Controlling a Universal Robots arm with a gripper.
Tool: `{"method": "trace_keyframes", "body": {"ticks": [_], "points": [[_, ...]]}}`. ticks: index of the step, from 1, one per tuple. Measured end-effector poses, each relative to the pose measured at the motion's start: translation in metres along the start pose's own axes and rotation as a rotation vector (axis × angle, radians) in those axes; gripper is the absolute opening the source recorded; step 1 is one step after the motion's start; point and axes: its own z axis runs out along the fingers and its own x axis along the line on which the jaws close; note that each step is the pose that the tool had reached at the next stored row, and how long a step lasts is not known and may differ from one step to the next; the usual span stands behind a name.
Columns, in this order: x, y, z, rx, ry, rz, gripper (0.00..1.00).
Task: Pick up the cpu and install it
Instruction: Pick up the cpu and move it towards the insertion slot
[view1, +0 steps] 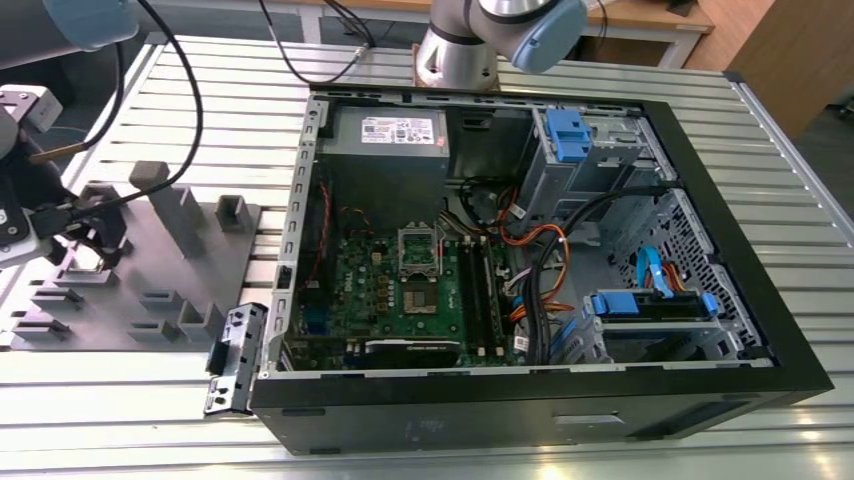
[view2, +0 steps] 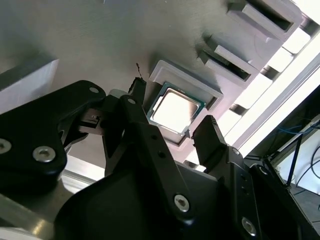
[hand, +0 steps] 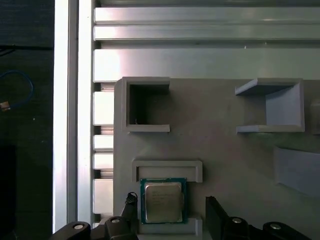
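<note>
Gripper (view1: 80, 243) hangs at the exterior view's left, low over the grey plastic tray (view1: 140, 255), well apart from the open black computer case (view1: 534, 405). The tray lies on a slatted aluminium table (view1: 134, 400) and carries several upright blocks (view1: 171, 203). Both wrist views show the cpu (view2: 175, 110) (hand: 162, 201) lying flat in a shallow framed recess (hand: 167, 167) of the tray, silvery top up with a green rim around it. The 2 black fingers (view2: 210, 132) stand on opposite sides of the chip, so it sits in the gap between them. The claw is spread wider than the chip and has hold of nothing. In the first wrist view, 1 fingertip (hand: 131, 199) is just beside the chip's edge, while the other (hand: 214, 210) stands a little further off. I cannot tell whether either tip touches the recess frame. No contact with the chip shows. The chip is level and square in its seat, not tilted. Near it on the tray are 2 empty U-shaped pockets (hand: 147, 105). Inside the case, the green motherboard (view1: 374, 290) lies flat with its metal socket frame (view1: 420, 245) swung up and the socket (view1: 424, 298) bare below it. Orange and black cables (view1: 547, 250) run beside the board.
</note>
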Motion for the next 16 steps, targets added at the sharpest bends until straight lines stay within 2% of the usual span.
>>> {"method": "trace_keyframes", "body": {"ticks": [9, 16], "points": [[0.0027, 0.0026, 0.0076, -0.0001, 0.0008, -0.023, 0.65], [0.003, 0.0028, 0.009, -0.0001, 0.001, -0.027, 0.65]]}}
